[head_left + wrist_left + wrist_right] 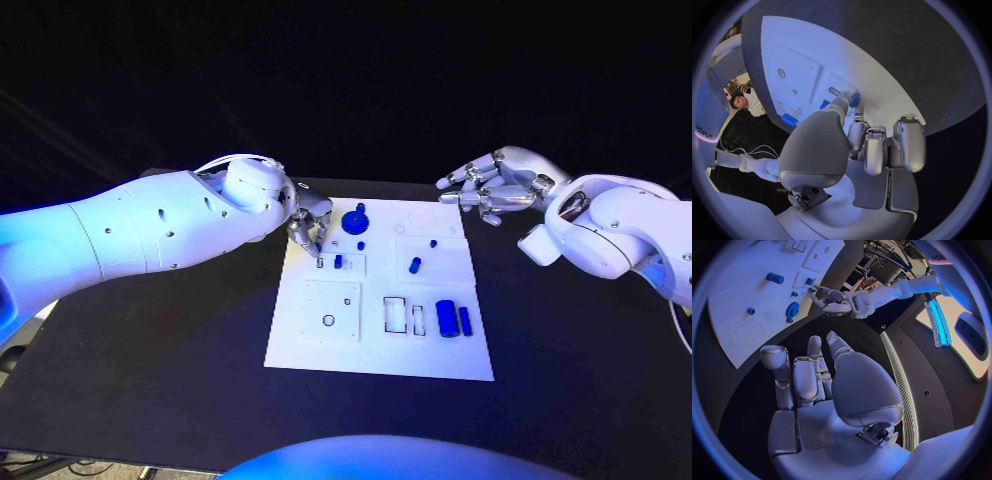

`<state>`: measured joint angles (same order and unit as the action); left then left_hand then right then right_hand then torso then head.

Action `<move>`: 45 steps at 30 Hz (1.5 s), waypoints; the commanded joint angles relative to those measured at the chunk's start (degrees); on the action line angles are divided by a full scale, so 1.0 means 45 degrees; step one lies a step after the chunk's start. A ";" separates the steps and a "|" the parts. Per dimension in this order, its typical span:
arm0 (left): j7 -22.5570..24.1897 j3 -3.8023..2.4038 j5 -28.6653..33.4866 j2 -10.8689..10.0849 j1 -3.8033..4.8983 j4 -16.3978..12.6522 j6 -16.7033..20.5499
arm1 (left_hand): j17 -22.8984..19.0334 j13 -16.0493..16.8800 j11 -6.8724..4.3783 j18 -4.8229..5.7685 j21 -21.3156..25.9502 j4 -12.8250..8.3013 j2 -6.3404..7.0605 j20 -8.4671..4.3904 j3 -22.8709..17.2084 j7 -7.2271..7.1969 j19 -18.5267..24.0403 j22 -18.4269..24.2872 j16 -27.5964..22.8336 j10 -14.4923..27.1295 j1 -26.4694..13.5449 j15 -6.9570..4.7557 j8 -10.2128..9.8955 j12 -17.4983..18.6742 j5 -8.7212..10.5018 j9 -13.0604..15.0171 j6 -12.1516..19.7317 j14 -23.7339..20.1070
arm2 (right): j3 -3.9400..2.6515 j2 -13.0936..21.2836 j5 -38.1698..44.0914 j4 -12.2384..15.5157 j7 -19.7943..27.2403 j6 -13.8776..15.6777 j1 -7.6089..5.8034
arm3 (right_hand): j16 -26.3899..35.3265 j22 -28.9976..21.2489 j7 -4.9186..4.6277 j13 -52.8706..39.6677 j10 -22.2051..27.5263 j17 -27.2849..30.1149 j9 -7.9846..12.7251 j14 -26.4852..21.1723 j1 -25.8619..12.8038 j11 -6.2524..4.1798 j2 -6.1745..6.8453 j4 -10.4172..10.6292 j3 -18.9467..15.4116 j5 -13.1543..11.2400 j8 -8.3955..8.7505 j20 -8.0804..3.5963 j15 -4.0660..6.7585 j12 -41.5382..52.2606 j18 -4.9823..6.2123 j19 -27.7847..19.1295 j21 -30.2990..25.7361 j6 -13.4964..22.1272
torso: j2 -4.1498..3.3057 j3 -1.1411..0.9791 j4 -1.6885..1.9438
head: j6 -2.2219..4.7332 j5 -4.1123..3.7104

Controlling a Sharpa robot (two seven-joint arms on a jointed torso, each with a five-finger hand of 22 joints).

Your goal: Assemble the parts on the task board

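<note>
1. The left hand [306, 222] hangs over the task board's [378, 355] far-left corner, fingertips down by a small blue part [339, 261] — whether it grips anything cannot be told.
2. The right hand [490, 185] hovers beyond the board's far-right corner — fingers partly curled, holding nothing.
3. A blue cylinder [447, 318] lies near the board's right edge.

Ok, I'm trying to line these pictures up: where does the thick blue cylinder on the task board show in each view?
Head view: the thick blue cylinder lies on the task board, in its near right part.
Left wrist view: it lies near the board's edge, away from the fingertips.
Right wrist view: it is out of view.
Shared landmark: the left hand, at the board's far left part.
</note>
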<state>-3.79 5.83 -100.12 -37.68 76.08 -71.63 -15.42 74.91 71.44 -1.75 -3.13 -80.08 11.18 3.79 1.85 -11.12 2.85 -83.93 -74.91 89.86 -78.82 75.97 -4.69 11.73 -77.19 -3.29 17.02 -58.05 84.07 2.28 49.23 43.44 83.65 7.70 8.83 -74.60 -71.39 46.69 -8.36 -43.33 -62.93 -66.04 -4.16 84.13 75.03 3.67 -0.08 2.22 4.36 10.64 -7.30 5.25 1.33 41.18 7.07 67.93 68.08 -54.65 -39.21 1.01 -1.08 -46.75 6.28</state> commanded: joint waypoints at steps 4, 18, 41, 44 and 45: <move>0.0170 -0.0005 0.0119 0.0025 0.0002 -0.0014 -0.0021 | 0.3354 0.0004 0.0037 0.0177 0.0082 -0.0431 -0.0485 -0.0050 -0.0445 -0.0111 -0.0572 -0.2071 0.0031 -0.0047 0.0454 0.0021 0.0039 0.0133 0.0114 0.0087 -0.0577 0.1318 | 0.0000 -0.0012 0.0090 0.0011 0.0111 -0.0160 0.0008 | 0.0051 -0.0011 -0.0024 0.0010 -0.0029 -0.0009 0.0012 0.0199 0.0010 -0.0075 -0.0084 -0.0009 -0.0039 -0.0034 -0.0040 -0.0025 -0.0060 -0.0036 0.0197 -0.0027 -0.0046 -0.0053 | 0.0010 0.0002 0.0007 | -0.0004 0.0001; 0.0343 -0.0010 0.0298 -0.0008 0.0001 0.0020 0.0086 | 0.3354 -0.0001 0.0036 0.0169 0.0145 -0.1061 -0.1221 -0.0108 -0.1236 -0.0148 -0.0531 -0.2063 0.0031 -0.0045 0.1051 -0.0025 0.0278 0.0200 0.0135 0.0344 -0.0945 0.1318 | 0.0000 -0.0035 0.0099 -0.0011 0.0112 -0.0160 0.0009 | 0.0061 -0.0015 -0.0022 0.0014 -0.0030 -0.0001 0.0012 0.0199 0.0021 -0.0078 -0.0087 -0.0012 -0.0041 -0.0034 -0.0042 -0.0025 -0.0058 -0.0034 0.0198 -0.0026 -0.0050 -0.0052 | 0.0007 0.0011 0.0001 | -0.0011 0.0035; -0.1832 -0.0344 0.5509 -0.0686 0.0349 -0.0052 0.0493 | 0.3354 -0.0256 0.0037 0.0166 0.0173 -0.1872 -0.0767 -0.0090 -0.2786 -0.0142 -0.0532 -0.2115 0.0031 0.0029 -0.0126 0.0005 0.0805 0.0528 0.0130 0.1134 -0.1055 0.1318 | 0.0000 -0.0091 0.0112 -0.0066 0.0067 -0.0155 0.0012 | 0.0073 -0.0033 -0.0020 0.0019 -0.0028 0.0009 0.0013 0.0198 0.0039 -0.0080 -0.0082 -0.0022 -0.0046 -0.0037 -0.0044 -0.0026 -0.0057 -0.0033 0.0201 -0.0031 -0.0063 -0.0049 | 0.0015 -0.0024 0.0005 | 0.0127 0.0088; -0.2532 -0.0314 0.6857 -0.0894 0.0359 -0.0274 0.0579 | 0.3354 -0.0447 0.0008 0.0167 0.0168 -0.2030 -0.0656 -0.0105 -0.3286 -0.0181 -0.0541 -0.2133 0.0031 0.0109 -0.0558 -0.0017 0.0998 0.0709 0.0128 0.1357 -0.1068 0.1318 | 0.0000 -0.0082 0.0105 -0.0063 0.0050 -0.0141 0.0012 | 0.0073 -0.0033 -0.0020 0.0019 -0.0028 0.0009 0.0013 0.0198 0.0039 -0.0080 -0.0082 -0.0022 -0.0046 -0.0037 -0.0044 -0.0026 -0.0057 -0.0033 0.0201 -0.0031 -0.0063 -0.0049 | 0.0020 -0.0044 0.0014 | 0.0149 0.0082; -0.2753 -0.0288 0.7288 -0.0958 0.0360 -0.0362 0.0615 | 0.3354 -0.0504 0.0003 0.0166 0.0175 -0.2081 -0.0631 -0.0107 -0.3430 -0.0185 -0.0540 -0.2133 0.0031 0.0132 -0.0664 -0.0020 0.1049 0.0762 0.0127 0.1418 -0.1063 0.1318 | 0.0000 -0.0080 0.0094 -0.0064 0.0046 -0.0137 0.0011 | 0.0073 -0.0033 -0.0020 0.0019 -0.0028 0.0009 0.0013 0.0198 0.0039 -0.0080 -0.0082 -0.0022 -0.0046 -0.0037 -0.0044 -0.0026 -0.0057 -0.0033 0.0201 -0.0031 -0.0063 -0.0049 | 0.0019 -0.0041 0.0023 | 0.0161 0.0070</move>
<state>-11.14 4.46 -76.86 -41.81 77.62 -72.68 -13.24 74.95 69.32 -1.85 -3.12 -79.55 2.03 0.93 1.85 -25.89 2.54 -83.94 -74.91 89.86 -78.70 73.52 -4.68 12.83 -74.00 -2.45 17.54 -62.02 84.06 2.28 48.90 43.48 83.35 7.68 8.82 -74.58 -71.39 46.60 -8.36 -43.34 -62.94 -66.04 -4.18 84.13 75.03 3.67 -0.07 2.21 4.36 10.64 -7.30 5.25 1.33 41.18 7.08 67.93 68.10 -54.65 -39.12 0.90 -1.01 -46.13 6.68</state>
